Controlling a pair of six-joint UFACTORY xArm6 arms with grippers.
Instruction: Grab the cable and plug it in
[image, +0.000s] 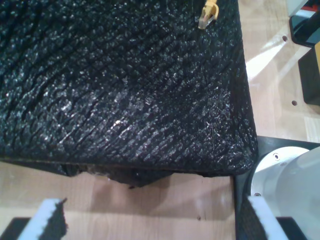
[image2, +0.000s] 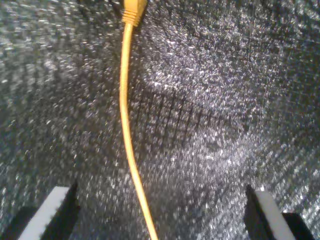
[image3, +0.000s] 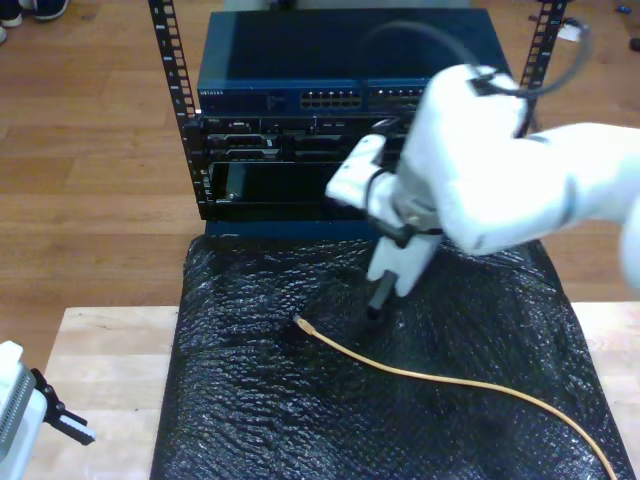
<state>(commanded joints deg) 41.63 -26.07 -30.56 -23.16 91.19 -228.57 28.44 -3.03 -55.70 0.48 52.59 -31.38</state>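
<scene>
Cable (image2: 125, 125), thin yellow-orange, on crinkly black sheet (image2: 225, 100); both hands' fingers spread, empty.

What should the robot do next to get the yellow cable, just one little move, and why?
Probably lower my second gripper straight down onto the cable. Its jaws stand open with the cable running between them, lying on the black mat, and in the exterior view that gripper hangs well above the mat beside the plug end.

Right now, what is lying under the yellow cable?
The cable lies on a black bubble-wrap sheet, from its plug to the exterior view's lower right. The sheet covers the wooden table there, so nothing beneath it can be seen.
</scene>
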